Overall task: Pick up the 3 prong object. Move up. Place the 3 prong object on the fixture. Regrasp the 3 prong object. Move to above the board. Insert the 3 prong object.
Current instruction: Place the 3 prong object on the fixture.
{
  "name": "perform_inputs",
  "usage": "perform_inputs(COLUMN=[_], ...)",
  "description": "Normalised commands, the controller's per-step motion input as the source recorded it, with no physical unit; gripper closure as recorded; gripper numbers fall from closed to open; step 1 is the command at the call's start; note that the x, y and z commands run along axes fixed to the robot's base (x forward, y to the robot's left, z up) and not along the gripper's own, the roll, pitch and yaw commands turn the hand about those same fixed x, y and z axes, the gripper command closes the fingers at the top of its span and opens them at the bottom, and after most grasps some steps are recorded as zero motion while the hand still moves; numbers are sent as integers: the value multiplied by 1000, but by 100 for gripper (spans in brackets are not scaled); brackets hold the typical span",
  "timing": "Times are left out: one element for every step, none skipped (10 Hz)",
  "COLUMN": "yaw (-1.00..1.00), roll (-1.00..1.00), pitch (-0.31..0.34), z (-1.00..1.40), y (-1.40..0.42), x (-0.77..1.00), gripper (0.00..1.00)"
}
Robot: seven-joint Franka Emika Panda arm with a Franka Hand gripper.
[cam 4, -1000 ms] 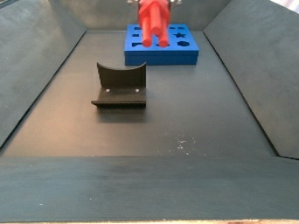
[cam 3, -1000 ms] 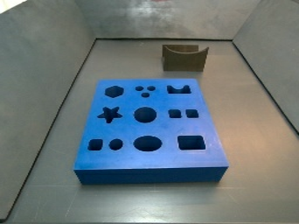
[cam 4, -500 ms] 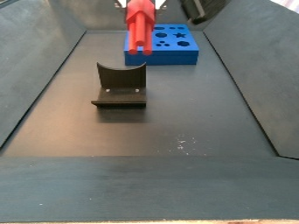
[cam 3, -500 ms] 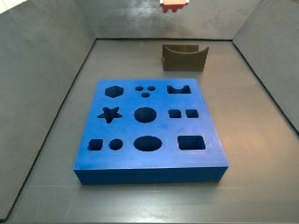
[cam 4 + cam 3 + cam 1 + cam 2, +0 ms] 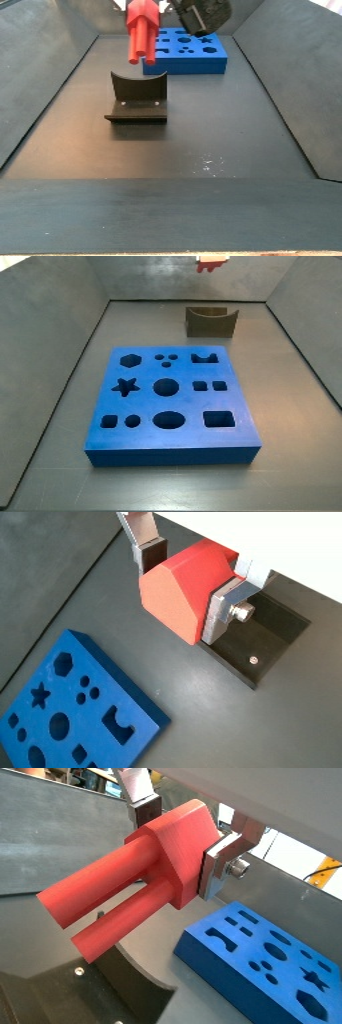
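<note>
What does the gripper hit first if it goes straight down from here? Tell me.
Probably the fixture: the gripper holds the 3 prong object prongs-down, seemingly above it. Depth is unclear, so it might meet bare floor beside it.

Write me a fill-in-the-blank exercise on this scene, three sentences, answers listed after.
1. The gripper is shut on the red ______, held in the air.
2. The dark fixture standing on the floor has ______ resting on it.
3. The big slab with star, hexagon and circle cutouts, the board, is coloured ______.

Missing words: 3 prong object; nothing; blue
</note>
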Motion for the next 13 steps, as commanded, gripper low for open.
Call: perform_inputs(yaw=[-39, 35, 23, -89, -155, -224, -246, -266, -261, -240, -212, -175, -143], roll=[-147, -1000, -1000, -958, -811, -593, -483, -290, -217, -187, -183, -145, -127], pitch=[72, 338, 342, 356, 324, 253, 215, 139, 80, 14, -19, -50, -73], z=[-13, -1000, -1000, -1000, -1000, -1000, -1000, -1000, -1000, -845, -658, -525, -486], y=[28, 130, 133, 142, 137, 140, 142, 137, 135, 121, 97, 123, 153], x=[229, 162, 141, 150, 158, 167, 172, 183, 192, 169, 142, 120, 87], gripper=[100, 100, 100, 100, 100, 100, 100, 100, 100, 100, 100, 100, 100])
